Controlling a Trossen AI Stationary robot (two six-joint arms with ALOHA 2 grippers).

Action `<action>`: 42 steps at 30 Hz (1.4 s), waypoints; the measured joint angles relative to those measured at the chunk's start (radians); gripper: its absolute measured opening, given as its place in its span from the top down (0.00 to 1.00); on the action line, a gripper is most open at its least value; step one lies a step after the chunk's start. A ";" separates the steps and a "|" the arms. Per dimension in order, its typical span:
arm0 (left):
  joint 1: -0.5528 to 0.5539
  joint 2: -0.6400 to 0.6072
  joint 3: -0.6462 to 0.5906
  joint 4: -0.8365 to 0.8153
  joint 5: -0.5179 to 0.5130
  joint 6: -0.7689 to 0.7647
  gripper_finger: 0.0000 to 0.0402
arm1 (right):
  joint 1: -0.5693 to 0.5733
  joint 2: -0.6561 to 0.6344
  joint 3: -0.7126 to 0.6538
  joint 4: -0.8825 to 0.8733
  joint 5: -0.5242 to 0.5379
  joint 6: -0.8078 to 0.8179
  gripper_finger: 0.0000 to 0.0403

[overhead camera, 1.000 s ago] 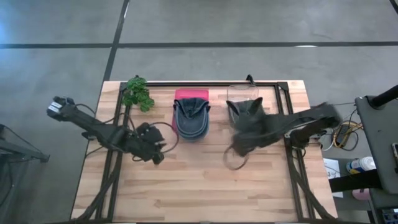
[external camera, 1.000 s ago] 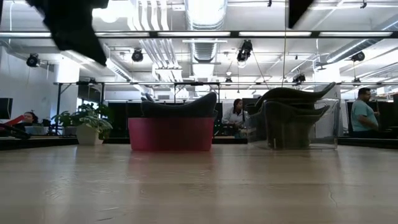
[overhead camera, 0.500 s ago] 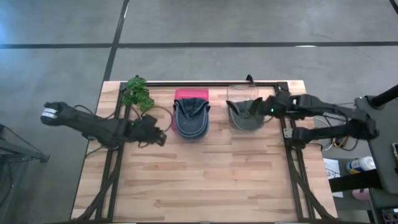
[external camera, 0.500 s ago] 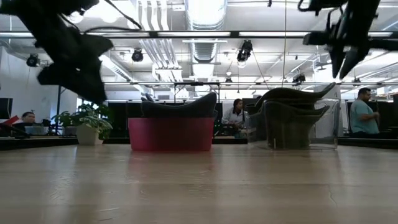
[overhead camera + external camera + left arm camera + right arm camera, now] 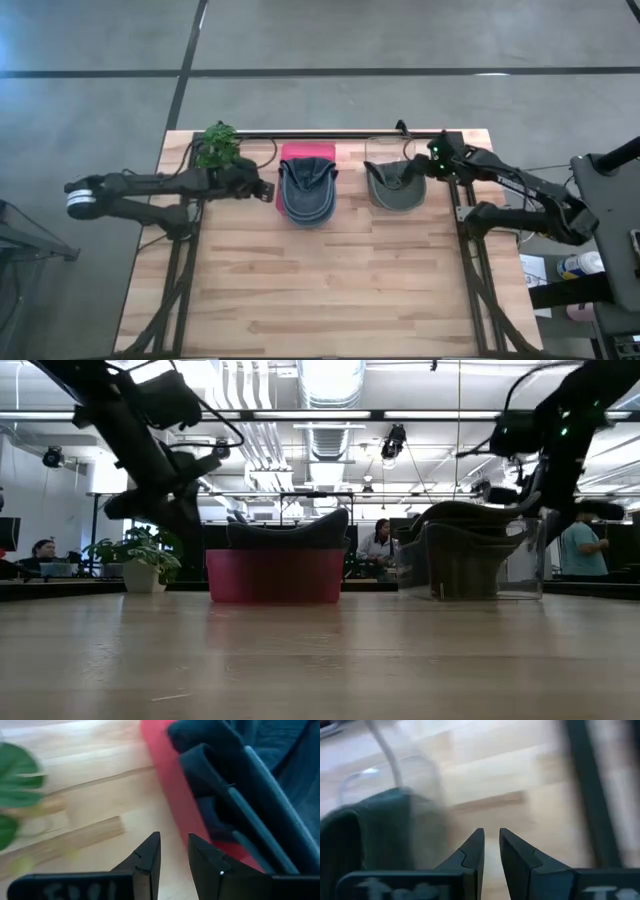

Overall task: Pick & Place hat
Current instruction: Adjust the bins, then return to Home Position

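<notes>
A wooden table point(image 5: 330, 290) with a black frame is seen from above. Along its far edge three things are set in a row: a small potted plant point(image 5: 220, 148) at the left, a red bin point(image 5: 307, 155) in the middle, and a clear plastic bin point(image 5: 392, 160) at the right. A dark blue cap point(image 5: 306, 192) is lodged in the red bin, its brim hanging out toward the table's middle. A dark grey cap point(image 5: 396, 184) is lodged likewise in the clear bin.

The left gripper point(image 5: 262, 188) is held between the plant and the red bin, just beside the bin's left wall. In the left wrist view its fingers point(image 5: 146, 860) are seen with a narrow gap between them, nothing caught there, and the red wall and blue cap lie close ahead.

The right gripper point(image 5: 437, 160) is held at the right side of the clear bin, near the black frame rail. Its fingers point(image 5: 471, 852) are nearly closed on nothing.

In the low view, people are seen seated and standing in the room behind the table.
</notes>
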 joint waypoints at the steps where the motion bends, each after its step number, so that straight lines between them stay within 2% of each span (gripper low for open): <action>1: 0.011 0.017 -0.003 0.030 0.017 0.013 0.78 | -0.016 0.020 -0.012 0.046 -0.046 -0.029 0.86; 4: 0.030 0.084 -0.010 0.113 0.038 0.024 0.78 | -0.038 0.091 -0.025 0.179 -0.148 -0.085 0.86; 8: 0.033 0.192 -0.007 0.215 0.090 0.016 0.78 | -0.023 0.205 -0.016 0.252 -0.236 -0.135 0.86; 12: 0.033 0.288 0.020 0.268 0.098 0.007 0.78 | 0.015 0.275 0.025 0.257 -0.248 -0.169 0.86; 17: 0.037 0.384 0.060 0.366 0.112 0.030 0.78 | 0.052 0.303 0.073 0.263 -0.243 -0.201 0.86; 23: 0.058 0.460 0.131 0.370 0.119 0.059 0.78 | 0.030 0.344 0.131 0.286 -0.240 -0.306 0.86; 27: 0.058 0.456 0.158 0.348 0.124 0.061 0.78 | 0.004 0.409 0.178 0.289 -0.239 -0.370 0.86; 32: 0.058 0.397 0.176 0.215 0.090 0.088 0.78 | 0.005 0.442 0.214 0.249 -0.240 -0.471 0.86; 36: 0.037 0.314 0.175 0.138 0.078 0.077 0.78 | 0.005 0.397 0.245 0.162 -0.240 -0.551 0.86; 42: -0.111 0.205 0.176 0.154 0.075 0.062 0.78 | 0.026 0.275 0.294 0.004 -0.191 -0.588 0.86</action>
